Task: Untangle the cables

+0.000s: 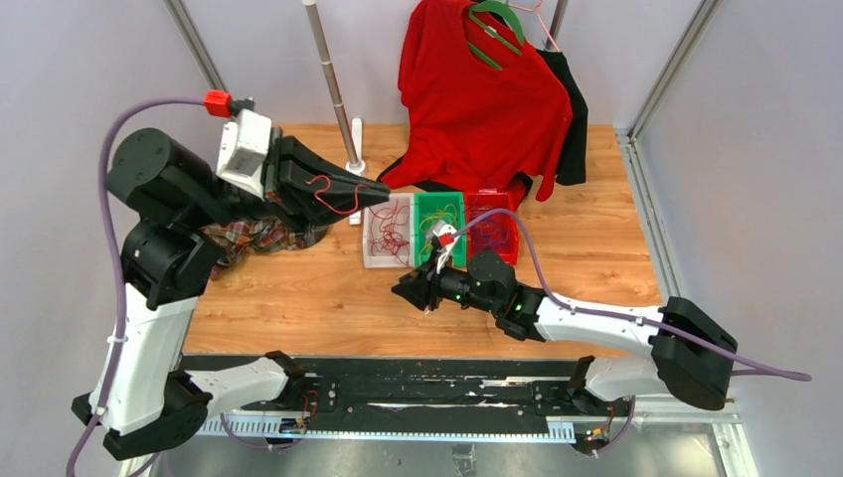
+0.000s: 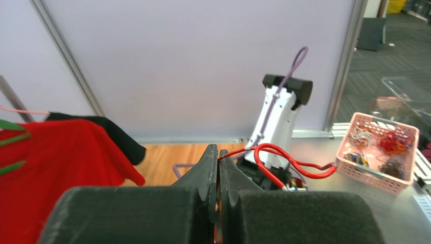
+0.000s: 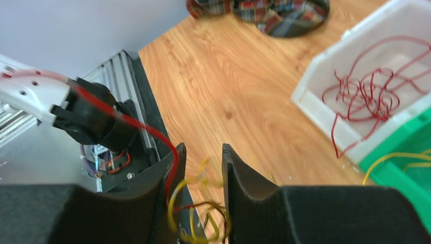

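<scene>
My left gripper [image 1: 376,189] is raised above the table's back left and is shut on a red cable [image 1: 333,195]. In the left wrist view the red cable [image 2: 268,145] loops out to the right from the closed fingertips [image 2: 219,150]. My right gripper [image 1: 401,290] hangs low over the table in front of the bins. In the right wrist view its jaws [image 3: 203,147] stand apart, with a loose tangle of yellow and dark red cables [image 3: 170,201] between them. A white bin [image 1: 370,256] holds red cables [image 3: 366,94]. A green bin [image 1: 433,203] holds yellow cables.
A red bin [image 1: 494,224] stands right of the green one. A plaid cloth [image 1: 253,238] lies under the left arm. A red shirt [image 1: 477,99] on a green hanger and a metal pole [image 1: 333,84] stand at the back. A pink basket [image 2: 378,152] sits off the table.
</scene>
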Motion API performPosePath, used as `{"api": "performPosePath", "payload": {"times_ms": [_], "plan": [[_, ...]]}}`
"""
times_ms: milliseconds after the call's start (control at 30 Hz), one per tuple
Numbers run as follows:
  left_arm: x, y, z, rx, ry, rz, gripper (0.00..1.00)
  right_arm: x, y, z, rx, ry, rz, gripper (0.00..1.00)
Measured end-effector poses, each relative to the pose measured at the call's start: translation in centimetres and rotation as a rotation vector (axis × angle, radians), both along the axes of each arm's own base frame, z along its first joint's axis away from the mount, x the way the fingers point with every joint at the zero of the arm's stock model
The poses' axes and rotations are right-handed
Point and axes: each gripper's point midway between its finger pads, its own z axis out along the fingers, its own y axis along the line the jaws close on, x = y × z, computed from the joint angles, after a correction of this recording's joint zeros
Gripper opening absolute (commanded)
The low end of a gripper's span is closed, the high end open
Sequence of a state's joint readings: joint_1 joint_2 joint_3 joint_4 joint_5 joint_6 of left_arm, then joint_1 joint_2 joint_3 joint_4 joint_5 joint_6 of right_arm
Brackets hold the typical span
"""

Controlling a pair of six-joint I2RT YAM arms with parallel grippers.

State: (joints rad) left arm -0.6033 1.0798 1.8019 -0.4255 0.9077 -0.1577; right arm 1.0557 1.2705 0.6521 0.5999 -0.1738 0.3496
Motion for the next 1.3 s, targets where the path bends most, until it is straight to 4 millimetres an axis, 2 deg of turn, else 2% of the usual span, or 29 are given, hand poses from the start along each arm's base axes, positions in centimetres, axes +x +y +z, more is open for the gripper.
{"api": "performPosePath", "payload": {"times_ms": [100,267,333,500,800,967,1033,1133,1300], "plan": [[0.1,0.4,1.9,-0.034,-0.043,0.036,0.01,0.0,-0.4,-2.3,-0.032,0.057,-0.023,0.42],[0.9,1.0,3.3,-0.076,-0.063,0.113,0.0,0.2,-1.0,-7.1,-0.13,0.145,-0.069,0.42],[1.3,1.4,4.8,-0.104,-0.1,0.156,0.01,0.2,-1.3,-8.3,-0.164,0.169,-0.082,0.42],[2.2,2.9,8.4,-0.171,-0.233,0.278,0.01,0.0,-1.6,-9.4,-0.194,0.205,-0.093,0.45],[2.0,6.6,13.4,-0.264,-0.476,0.489,0.01,-0.1,-2.7,-11.3,-0.267,0.243,-0.124,0.41],[3.1,8.6,15.8,-0.315,-0.589,0.639,0.01,-0.5,-3.5,-12.5,-0.299,0.271,-0.137,0.39],[3.7,8.8,15.9,-0.311,-0.602,0.67,0.01,-0.5,-3.8,-12.8,-0.313,0.276,-0.146,0.39],[4.8,8.2,14.5,-0.27,-0.591,0.678,0.01,-0.3,-4.3,-12.5,-0.32,0.271,-0.164,0.4],[8.2,6.3,8.6,-0.133,-0.507,0.68,0.01,0.3,-4.7,-10.7,-0.311,0.237,-0.188,0.48]]}}
